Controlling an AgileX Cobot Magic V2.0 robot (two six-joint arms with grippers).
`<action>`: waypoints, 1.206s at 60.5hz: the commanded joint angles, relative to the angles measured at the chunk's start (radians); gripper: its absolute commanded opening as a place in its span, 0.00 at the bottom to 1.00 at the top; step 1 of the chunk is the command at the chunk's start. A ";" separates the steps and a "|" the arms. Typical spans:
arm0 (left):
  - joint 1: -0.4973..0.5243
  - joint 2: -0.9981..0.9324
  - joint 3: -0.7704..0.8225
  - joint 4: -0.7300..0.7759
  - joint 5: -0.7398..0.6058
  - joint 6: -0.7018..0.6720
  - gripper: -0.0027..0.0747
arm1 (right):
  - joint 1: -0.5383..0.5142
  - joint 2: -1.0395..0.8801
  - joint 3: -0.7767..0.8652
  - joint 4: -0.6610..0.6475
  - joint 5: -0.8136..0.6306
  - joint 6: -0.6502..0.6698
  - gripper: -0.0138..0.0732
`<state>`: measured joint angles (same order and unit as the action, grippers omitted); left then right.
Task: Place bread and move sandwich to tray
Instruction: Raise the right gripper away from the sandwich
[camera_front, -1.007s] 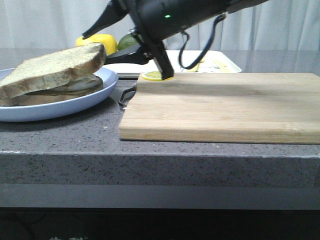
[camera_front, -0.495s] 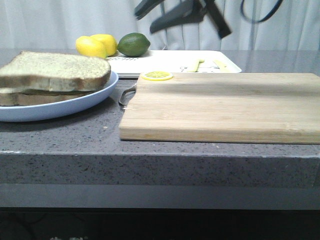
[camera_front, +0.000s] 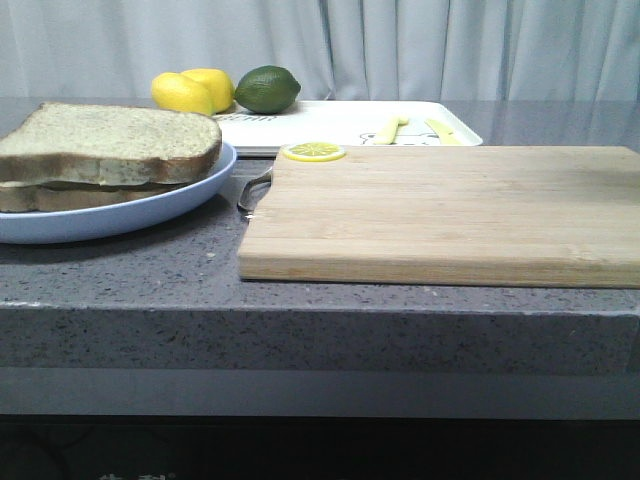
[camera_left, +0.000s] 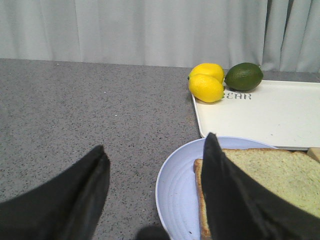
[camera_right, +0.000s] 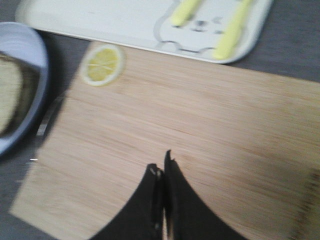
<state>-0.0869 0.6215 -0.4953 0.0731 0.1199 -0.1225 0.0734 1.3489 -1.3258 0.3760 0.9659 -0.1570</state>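
Two slices sat stacked on the pale blue plate (camera_front: 150, 205) at the left of the counter (camera_front: 320, 320): the bread (camera_front: 110, 140) lay flat and square on top, where a second before it had been tilted with one edge raised. That made the sandwich (camera_front: 100, 165) look complete, so the first half of the task seemed done. The left hand (camera_left: 155, 195) was away from the plate, out of the front view, its fingers spread wide and holding nothing. Behind the plate, two lemons (camera_front: 192, 90) and a lime (camera_front: 267, 88) sat at the far left corner of the tray (camera_front: 340, 122), which was otherwise bare apart from its print and two yellow-handled utensils. A lemon slice (camera_front: 313, 151) rested on the far left corner of the cutting board (camera_front: 440, 215). The right arm, which had filled the front view a second earlier, was gone from it; the right hand (camera_right: 161, 172) hung above the board, fingers pressed together and empty. What remained, by my reading, was carrying the sandwich to the tray.
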 joint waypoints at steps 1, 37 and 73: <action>-0.006 0.005 -0.039 -0.006 -0.083 -0.004 0.55 | -0.021 -0.103 0.044 -0.158 -0.095 0.068 0.09; -0.006 0.005 -0.039 -0.006 -0.083 -0.004 0.55 | -0.021 -0.805 0.861 -0.174 -0.678 0.100 0.09; -0.010 0.426 -0.400 -0.018 0.398 0.001 0.55 | -0.021 -0.891 0.922 -0.133 -0.733 0.100 0.09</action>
<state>-0.0886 0.9546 -0.7903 0.0512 0.4647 -0.1225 0.0544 0.4552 -0.3782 0.2336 0.3166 -0.0601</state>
